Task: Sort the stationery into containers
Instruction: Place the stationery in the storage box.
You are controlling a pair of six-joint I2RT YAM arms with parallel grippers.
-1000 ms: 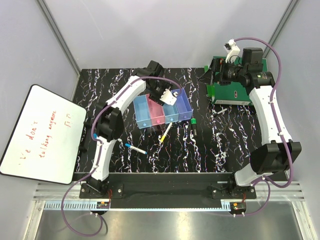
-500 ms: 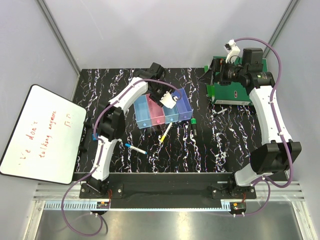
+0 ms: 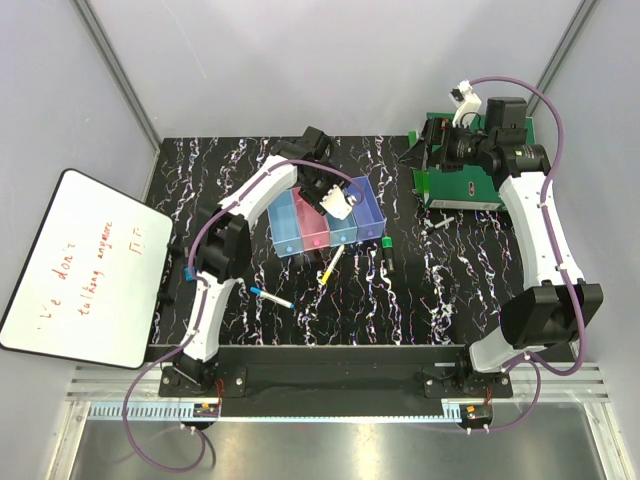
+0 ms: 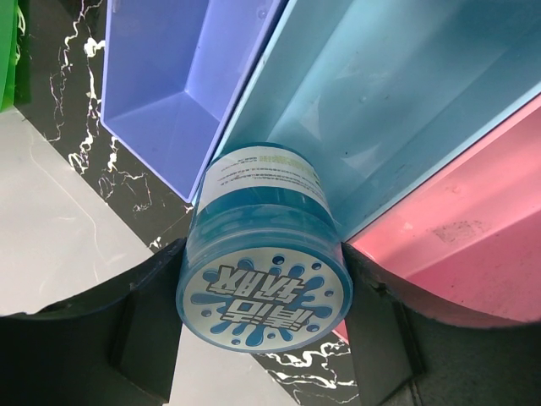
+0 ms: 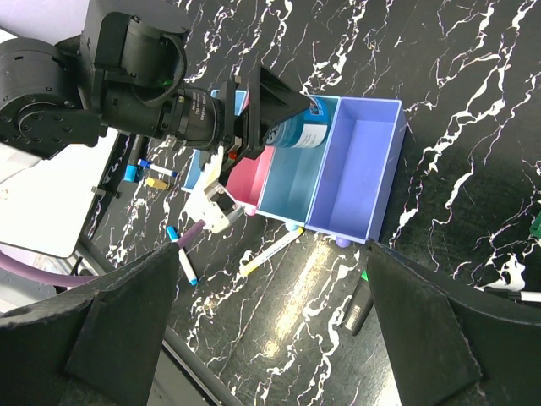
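Left gripper [image 4: 262,254] is clamped on the round blue tub [image 4: 264,292], one finger pressed against each side. It's hanging right above the row of bins [image 3: 325,222], roughly over the second light blue bin [image 4: 397,110]. So the tub is in the air, not dropped in yet. Right gripper [image 5: 272,254] is spread wide with nothing in it, up at the back right over the green folder [image 3: 462,187].

Progress-wise I'd call this early. The parts of the purple, light blue and pink bin [image 4: 473,228] that the wrist view shows look bare, and I can't tell about the far left one. Lying on the table: the blue-capped marker [image 3: 270,296], the yellow-and-white pen [image 3: 331,267] just in front of the bins, the green-capped marker [image 3: 386,252] beside it, and a little grey-white stick [image 3: 437,224] near the folder.

Nothing sits between the tub and the bins below. The whiteboard [image 3: 90,265] is well off to the left. Only snag I'd guess: the tub looks nearly as wide as a bin, so landing on a divider could tip it.
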